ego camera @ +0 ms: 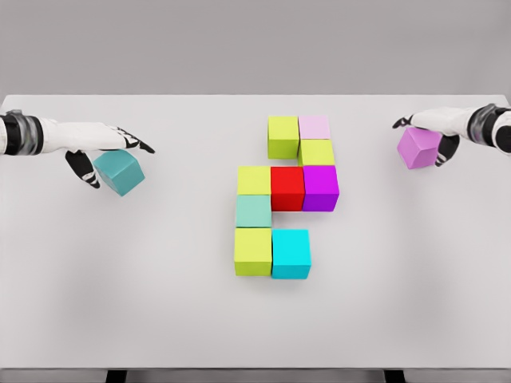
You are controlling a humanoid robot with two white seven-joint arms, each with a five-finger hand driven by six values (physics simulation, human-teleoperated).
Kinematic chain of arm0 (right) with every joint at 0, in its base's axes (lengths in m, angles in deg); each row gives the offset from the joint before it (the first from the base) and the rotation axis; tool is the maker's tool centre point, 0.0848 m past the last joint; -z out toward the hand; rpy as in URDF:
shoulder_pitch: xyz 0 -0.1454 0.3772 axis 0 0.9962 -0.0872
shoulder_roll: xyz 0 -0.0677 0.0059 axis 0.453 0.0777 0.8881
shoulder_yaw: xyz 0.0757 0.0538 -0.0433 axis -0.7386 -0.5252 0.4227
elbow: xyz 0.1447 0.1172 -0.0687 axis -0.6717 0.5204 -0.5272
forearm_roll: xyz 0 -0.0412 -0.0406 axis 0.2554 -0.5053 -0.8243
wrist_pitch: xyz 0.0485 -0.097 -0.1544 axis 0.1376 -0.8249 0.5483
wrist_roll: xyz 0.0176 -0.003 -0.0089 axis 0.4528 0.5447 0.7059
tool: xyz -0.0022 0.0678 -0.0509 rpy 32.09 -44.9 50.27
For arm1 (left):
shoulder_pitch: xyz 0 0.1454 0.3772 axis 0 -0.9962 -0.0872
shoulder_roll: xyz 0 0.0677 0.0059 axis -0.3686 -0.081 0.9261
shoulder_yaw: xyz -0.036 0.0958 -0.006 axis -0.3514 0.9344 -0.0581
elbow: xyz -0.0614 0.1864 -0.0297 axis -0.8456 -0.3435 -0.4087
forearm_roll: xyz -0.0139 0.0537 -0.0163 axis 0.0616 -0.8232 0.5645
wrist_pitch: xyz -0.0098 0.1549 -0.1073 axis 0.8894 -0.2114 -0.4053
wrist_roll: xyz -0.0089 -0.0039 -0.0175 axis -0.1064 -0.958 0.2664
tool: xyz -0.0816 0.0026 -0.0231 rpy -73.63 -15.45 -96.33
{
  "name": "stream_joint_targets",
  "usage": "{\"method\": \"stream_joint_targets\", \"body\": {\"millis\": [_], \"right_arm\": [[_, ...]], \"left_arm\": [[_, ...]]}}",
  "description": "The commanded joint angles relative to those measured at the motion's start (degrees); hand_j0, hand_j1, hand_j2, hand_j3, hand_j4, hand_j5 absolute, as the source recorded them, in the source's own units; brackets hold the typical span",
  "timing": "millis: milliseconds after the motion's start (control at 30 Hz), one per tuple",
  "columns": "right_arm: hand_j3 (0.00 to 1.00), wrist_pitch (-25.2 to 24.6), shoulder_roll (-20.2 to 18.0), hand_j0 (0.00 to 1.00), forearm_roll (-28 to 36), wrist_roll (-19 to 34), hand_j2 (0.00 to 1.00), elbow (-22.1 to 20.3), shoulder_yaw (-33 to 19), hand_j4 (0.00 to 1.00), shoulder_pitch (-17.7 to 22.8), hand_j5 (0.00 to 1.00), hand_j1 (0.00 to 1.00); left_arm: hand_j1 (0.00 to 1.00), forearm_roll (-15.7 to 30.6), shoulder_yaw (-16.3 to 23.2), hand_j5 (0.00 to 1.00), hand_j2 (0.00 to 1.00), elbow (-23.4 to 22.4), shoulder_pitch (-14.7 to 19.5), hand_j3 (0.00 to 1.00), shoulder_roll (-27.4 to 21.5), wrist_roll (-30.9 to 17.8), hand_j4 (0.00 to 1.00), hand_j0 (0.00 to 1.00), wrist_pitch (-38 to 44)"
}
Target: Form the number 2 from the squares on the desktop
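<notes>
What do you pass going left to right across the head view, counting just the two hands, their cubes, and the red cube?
left hand → teal cube → red cube → purple cube → right hand

White table [120,303], nine coloured cubes [287,187] clustered at centre, apparently touching.

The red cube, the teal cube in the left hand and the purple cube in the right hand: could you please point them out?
red cube [287,188], head view, middle of its top face.
teal cube [120,171], head view, centre of its visible faces.
purple cube [418,149], head view, its front face.
</notes>
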Motion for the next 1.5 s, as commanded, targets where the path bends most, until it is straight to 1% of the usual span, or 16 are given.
{"method": "stream_joint_targets", "body": {"millis": [0, 33, 100, 200, 367, 433, 567, 700, 767, 933, 1000, 1067, 1133, 1233, 1333, 1467], "right_arm": [[0.8, 0.9, 0.4, 0.8, 0.0, 0.0, 0.8, 0.4, 0.0, 0.8, 0.0, 0.8, 0.8], [0.72, 1.0, 0.4, 0.72, 0.0, 0.0, 0.72, 0.4, 0.0, 0.72, 0.0, 0.72, 0.72], [0.65, 1.0, 0.4, 0.65, 0.0, 0.0, 0.65, 0.4, 0.0, 0.65, 0.0, 0.65, 0.65], [0.51, 1.1, 0.2, 0.51, 0.1, 0.0, 0.51, 0.3, 0.0, 0.51, 0.1, 0.51, 0.51], [0.5, 2.7, -0.3, 0.5, 0.8, 0.0, 0.5, -0.2, -0.6, 0.5, 0.1, 0.5, 0.5], [0.5, 6.5, -0.8, 0.5, 1.0, 0.0, 0.5, -1.9, -0.9, 0.5, 0.1, 0.5, 0.5], [0.51, 12.7, -2.0, 0.51, 1.6, 0.0, 0.51, -6.0, -7.3, 0.51, 0.8, 0.51, 0.51], [0.5, 22.0, -5.0, 0.5, 4.4, 0.0, 0.5, -7.0, -12.7, 0.5, 3.3, 0.5, 0.5], [0.5, 23.2, -7.6, 0.5, 6.9, 0.0, 0.5, -10.1, -13.8, 0.5, 4.7, 0.5, 0.5], [0.51, 23.2, -16.1, 0.51, 11.7, 0.0, 0.51, -23.4, -13.8, 0.51, 8.7, 0.51, 0.51], [0.51, 23.2, -17.7, 0.51, 11.6, 0.0, 0.51, -27.5, -13.8, 0.51, 10.5, 0.51, 0.51], [0.49, 23.2, -18.2, 0.49, 11.7, 0.0, 0.49, -30.0, -13.5, 0.49, 11.6, 0.49, 0.49], [0.42, 23.2, -18.2, 0.42, 11.7, 0.0, 0.42, -30.2, -13.3, 0.42, 12.0, 0.42, 0.42], [0.42, 23.2, -18.2, 0.42, 11.7, 0.0, 0.42, -31.0, -12.7, 0.42, 13.1, 0.42, 0.42], [0.43, 23.2, -19.3, 0.43, 11.7, 0.0, 0.43, -38.3, -12.5, 0.43, 15.7, 0.43, 0.43], [0.43, 23.2, -21.2, 0.43, 11.6, 0.0, 0.43, -44.1, -12.5, 0.43, 19.4, 0.43, 0.43]], "left_arm": [[1.0, 0.0, -0.1, 1.0, 1.0, -0.3, 0.0, 1.0, 0.1, 0.0, 1.0, 1.0, 0.1], [1.0, -0.6, -0.2, 1.0, 1.0, -0.2, 0.0, 1.0, 0.1, 0.0, 1.0, 1.0, 0.1], [1.0, -1.2, -0.3, 1.0, 1.0, -0.2, 0.0, 1.0, 0.1, 0.0, 1.0, 1.0, 0.1], [1.0, -2.0, -0.4, 1.0, 1.0, 0.1, 0.1, 1.0, 0.1, 0.0, 1.0, 1.0, 0.1], [1.0, -3.2, -0.7, 1.0, 1.0, 0.5, 0.2, 1.0, 0.0, 0.0, 1.0, 1.0, 0.1], [1.0, -3.3, -0.7, 1.0, 1.0, 0.5, 0.0, 1.0, 0.1, 0.0, 1.0, 1.0, 0.1], [1.0, -3.3, -0.7, 1.0, 1.0, 0.5, -0.2, 1.0, 0.2, 0.0, 1.0, 1.0, 0.1], [0.99, -3.9, -0.7, 0.99, 0.99, 0.3, -0.2, 0.99, 0.9, 0.0, 0.99, 0.99, 0.1], [0.99, -4.0, -0.7, 0.99, 0.99, 0.0, -0.2, 0.99, 1.2, 0.0, 0.99, 0.99, 0.1], [0.98, -4.2, -0.7, 0.98, 0.98, -0.2, 0.0, 0.98, 1.9, 0.0, 0.98, 0.98, 0.1], [0.96, -4.3, -0.7, 0.96, 0.96, -0.2, 0.0, 0.96, 2.0, 0.0, 0.96, 0.96, 0.1], [0.95, -4.3, -0.7, 0.95, 0.95, -0.3, -0.1, 0.95, 2.0, 0.0, 0.95, 0.95, 0.1], [0.95, -4.3, -0.7, 0.95, 0.95, -0.3, -0.1, 0.95, 2.0, 0.0, 0.95, 0.95, 0.1], [0.95, -4.3, -1.0, 0.95, 0.95, -0.4, 0.0, 0.95, 2.0, 0.0, 0.95, 0.95, 0.1], [0.93, -4.3, -1.0, 0.93, 0.93, -1.3, -0.1, 0.93, 2.0, 0.0, 0.93, 0.93, 0.1], [0.86, -4.3, -1.0, 0.86, 0.86, -1.4, -0.2, 0.86, 2.0, 0.0, 0.86, 0.86, 0.1]]}}
